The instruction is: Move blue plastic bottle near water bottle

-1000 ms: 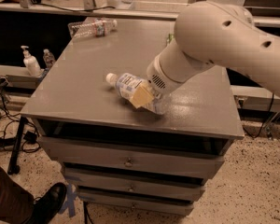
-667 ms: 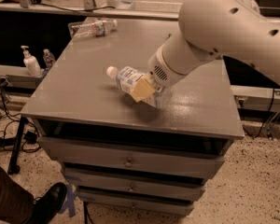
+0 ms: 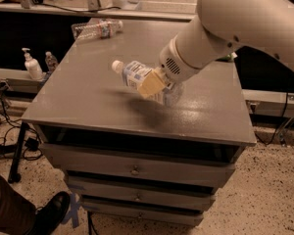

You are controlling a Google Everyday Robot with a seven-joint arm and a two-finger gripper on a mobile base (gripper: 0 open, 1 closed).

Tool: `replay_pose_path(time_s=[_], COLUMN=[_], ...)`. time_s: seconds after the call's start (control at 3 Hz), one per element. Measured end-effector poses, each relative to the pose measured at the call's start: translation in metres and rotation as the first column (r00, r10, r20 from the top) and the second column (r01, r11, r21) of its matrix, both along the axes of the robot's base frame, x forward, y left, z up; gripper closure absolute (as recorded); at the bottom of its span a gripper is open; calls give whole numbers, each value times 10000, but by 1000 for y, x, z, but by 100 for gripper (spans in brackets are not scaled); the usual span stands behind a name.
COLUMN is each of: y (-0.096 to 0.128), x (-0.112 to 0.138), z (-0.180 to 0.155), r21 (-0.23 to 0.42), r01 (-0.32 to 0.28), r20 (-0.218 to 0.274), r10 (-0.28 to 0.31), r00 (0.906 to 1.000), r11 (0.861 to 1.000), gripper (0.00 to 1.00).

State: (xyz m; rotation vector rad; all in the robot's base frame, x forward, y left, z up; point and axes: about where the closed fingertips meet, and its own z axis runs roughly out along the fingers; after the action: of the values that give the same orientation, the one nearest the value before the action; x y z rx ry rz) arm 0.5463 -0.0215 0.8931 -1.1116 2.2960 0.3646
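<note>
One bottle in the grip: the gripper (image 3: 156,88) pinches the blue plastic bottle (image 3: 132,75) across its body. The bottle is tilted and seemingly just clear of the table (image 3: 78,106), near its centre, with the cap toward 10 o'clock.
Judgement: carry it toward 11 o'clock, where the water bottle (image 3: 98,29) lies on its side at the far left corner. Travel low, stop just short and release gently, since a nudged lying bottle would likely roll. Hidden: the far finger. The label print is unreadable.
</note>
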Motion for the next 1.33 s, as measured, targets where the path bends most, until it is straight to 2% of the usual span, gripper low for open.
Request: replay_pose_path(time_s=[0.33,0.67,1.0,1.33], y=[11,24,28,26], x=[17,61,118,173], z=[0,-2,-5,-6], r21=[239,442,950,1353], r01=[72,431,1089,1808], r20=[143,304,247,179], r10=[-75,-444,-1117,-1849], r00=[9999,9986,9934,9826], r11=[9997,9981,9895,9742], gripper=[100,100,100,100])
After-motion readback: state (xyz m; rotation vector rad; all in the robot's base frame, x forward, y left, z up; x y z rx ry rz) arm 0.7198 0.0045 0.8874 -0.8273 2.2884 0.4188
